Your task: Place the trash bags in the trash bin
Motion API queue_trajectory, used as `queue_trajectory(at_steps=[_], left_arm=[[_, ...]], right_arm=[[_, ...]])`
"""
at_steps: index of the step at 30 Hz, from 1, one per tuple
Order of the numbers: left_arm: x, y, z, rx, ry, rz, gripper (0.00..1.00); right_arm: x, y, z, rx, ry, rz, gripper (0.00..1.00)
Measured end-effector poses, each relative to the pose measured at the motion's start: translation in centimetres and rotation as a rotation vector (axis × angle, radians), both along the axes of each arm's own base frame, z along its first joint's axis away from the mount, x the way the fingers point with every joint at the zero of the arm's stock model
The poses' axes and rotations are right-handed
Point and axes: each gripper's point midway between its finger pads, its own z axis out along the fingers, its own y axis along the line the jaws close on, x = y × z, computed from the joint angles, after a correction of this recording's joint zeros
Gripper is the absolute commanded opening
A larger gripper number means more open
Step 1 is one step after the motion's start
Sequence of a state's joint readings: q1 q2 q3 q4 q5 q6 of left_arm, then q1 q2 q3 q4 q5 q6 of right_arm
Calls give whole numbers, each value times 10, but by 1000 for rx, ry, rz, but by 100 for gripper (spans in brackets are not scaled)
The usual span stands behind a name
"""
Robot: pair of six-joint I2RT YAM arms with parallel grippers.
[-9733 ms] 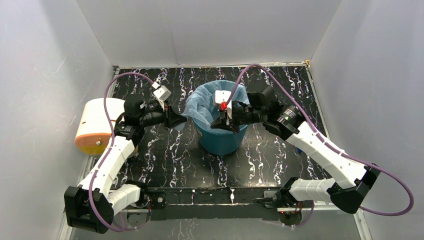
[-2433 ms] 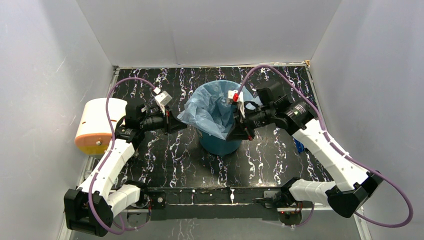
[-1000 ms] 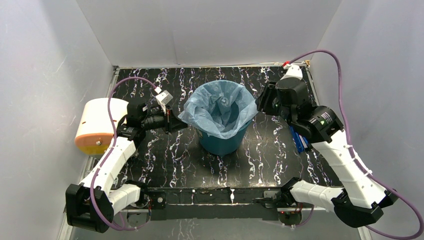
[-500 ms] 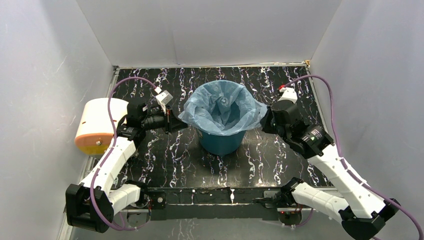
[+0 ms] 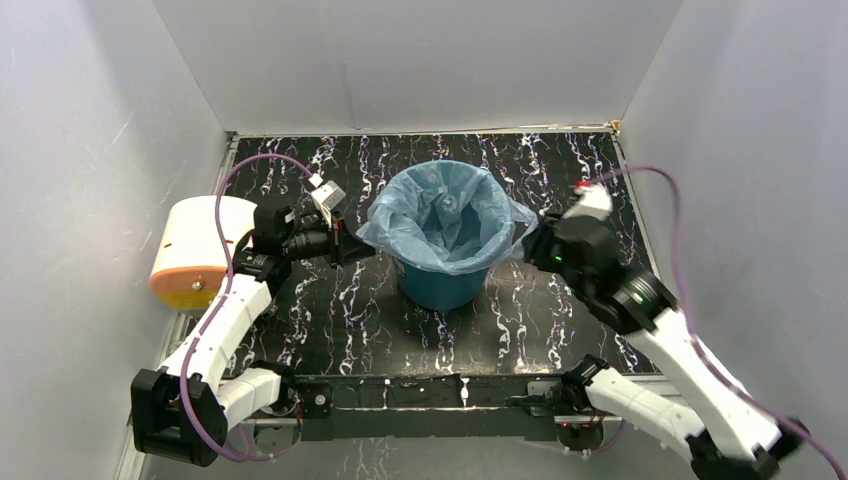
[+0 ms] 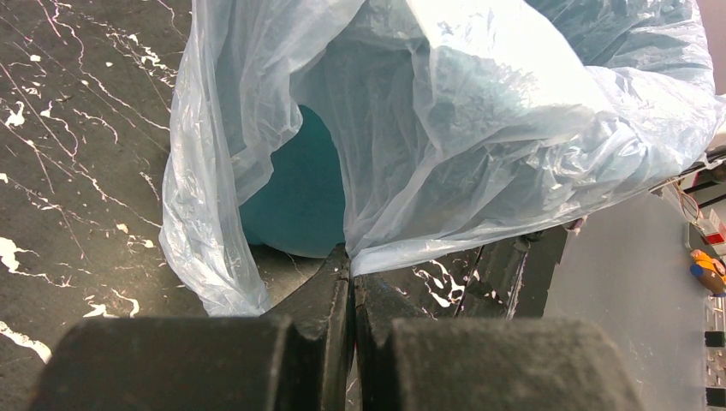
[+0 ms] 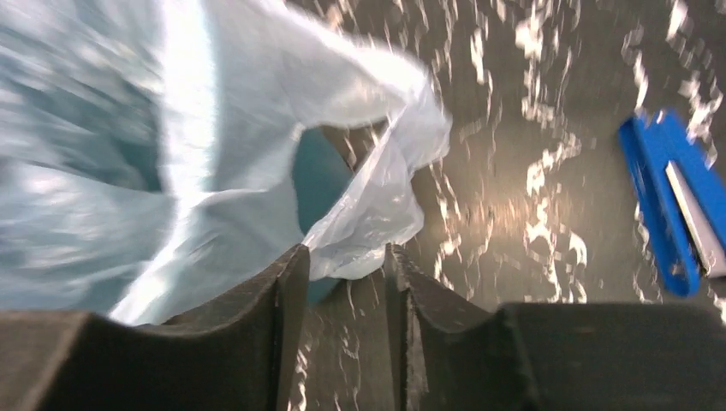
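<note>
Seating the light-blue trash bag (image 5: 440,215) over the rim of the teal trash bin (image 5: 445,288) in the middle of the surface (image 5: 340,310).
We see the left jaws pinched shut on the bag's left hem, and the right jaws standing partly apart with the right flap at their mouth. We judge that an uneven pull could drag the liner off the rim, tear the thin film, or tip the light bin.
</note>
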State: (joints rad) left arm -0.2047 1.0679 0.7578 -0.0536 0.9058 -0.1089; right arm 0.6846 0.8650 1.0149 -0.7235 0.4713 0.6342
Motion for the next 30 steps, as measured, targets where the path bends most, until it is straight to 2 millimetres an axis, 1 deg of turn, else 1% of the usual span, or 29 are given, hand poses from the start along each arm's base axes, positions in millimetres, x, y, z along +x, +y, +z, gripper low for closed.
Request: queue_trajectory(at_steps=[3,5,6,8,10,12,13,15,16,17,18,20,21,22,25,26,28,30], left_arm=[[0,0,0,0,0,0,0],[0,0,0,0,0,0,0],[0,0,0,0,0,0,0],[0,0,0,0,0,0,0],[0,0,0,0,0,0,0],[0,0,0,0,0,0,0],[0,0,0,0,0,0,0],[0,0,0,0,0,0,0],[0,0,0,0,1,0,0],[0,0,0,0,0,0,0],[0,0,0,0,0,0,0],[0,0,0,0,0,0,0],[0,0,0,0,0,0,0],[0,0,0,0,0,0,0],[0,0,0,0,0,0,0],[0,0,0,0,0,0,0],[0,0,0,-1,3,0,0],[0,0,0,-2,4,1,0]], right_arm=[[-14,-24,52,105,-224,-22,50],[-24,-40,83,171,-340,-53,49],[-27,-46,94,191,-374,-68,49],[-28,-48,107,205,-395,-73,52],[-25,-41,110,191,-369,-55,57],[-15,-29,106,153,-310,-35,58],[-10,-22,101,130,-277,-23,56],[4,-7,81,68,-184,0,55],[8,-2,71,43,-146,7,54],[12,2,59,22,-107,14,54],[17,7,43,4,-63,25,55],[17,3,21,-2,-1,24,58],[18,-4,15,13,23,11,59],[21,-11,13,33,36,-11,59],[33,-33,13,113,65,-74,52],[36,-40,12,144,76,-92,52],[41,-49,6,214,97,-123,55],[40,-51,-1,272,117,-134,59]])
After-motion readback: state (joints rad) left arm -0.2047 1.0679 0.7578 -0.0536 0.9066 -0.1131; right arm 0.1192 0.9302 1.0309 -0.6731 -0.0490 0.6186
